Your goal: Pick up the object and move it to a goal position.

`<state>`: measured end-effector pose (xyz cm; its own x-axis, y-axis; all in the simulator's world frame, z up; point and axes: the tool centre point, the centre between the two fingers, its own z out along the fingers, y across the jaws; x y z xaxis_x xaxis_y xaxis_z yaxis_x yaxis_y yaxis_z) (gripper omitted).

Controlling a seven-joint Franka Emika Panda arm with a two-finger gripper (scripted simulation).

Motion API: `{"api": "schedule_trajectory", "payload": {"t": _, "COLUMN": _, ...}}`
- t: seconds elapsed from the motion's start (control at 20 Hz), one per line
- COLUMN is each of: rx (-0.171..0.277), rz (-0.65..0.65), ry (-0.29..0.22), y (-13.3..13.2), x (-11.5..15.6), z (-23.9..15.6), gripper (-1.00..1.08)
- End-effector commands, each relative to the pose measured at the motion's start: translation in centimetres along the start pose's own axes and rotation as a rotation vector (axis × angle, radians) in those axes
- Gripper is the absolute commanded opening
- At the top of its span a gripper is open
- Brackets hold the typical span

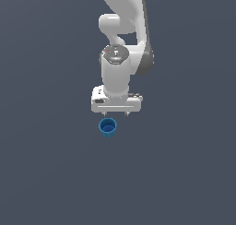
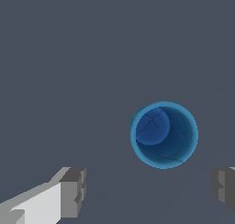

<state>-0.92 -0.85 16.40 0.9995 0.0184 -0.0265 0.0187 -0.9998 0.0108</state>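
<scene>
The object is a small bright blue round cup [image 1: 108, 127], standing upright with its hollow inside showing. In the exterior view it sits on the dark grey floor just below my gripper [image 1: 116, 113] and slightly toward that view's left. My gripper is open and empty, above the cup and apart from it. In the wrist view the cup [image 2: 164, 134] lies ahead of my gripper [image 2: 149, 186], and both grey fingertips [image 2: 73, 191] show wide apart with nothing between them.
The white arm [image 1: 122, 35] rises behind the gripper in the exterior view. The plain dark grey surface [image 1: 184, 173] stretches all round the cup. No goal marker shows.
</scene>
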Motion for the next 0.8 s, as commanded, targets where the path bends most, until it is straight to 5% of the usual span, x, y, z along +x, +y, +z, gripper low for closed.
{"api": "schedule_trajectory", "payload": {"t": 0.0, "rx": 0.000, "rz": 0.000, "ry": 0.000, "y": 0.0, "x": 0.0, "z": 0.0, "gripper": 0.28}}
{"api": "schedule_trajectory", "payload": {"t": 0.75, "rx": -0.014, "rz": 0.040, "ry": 0.015, "y": 0.8, "x": 0.4, "z": -0.7, "gripper": 0.28}}
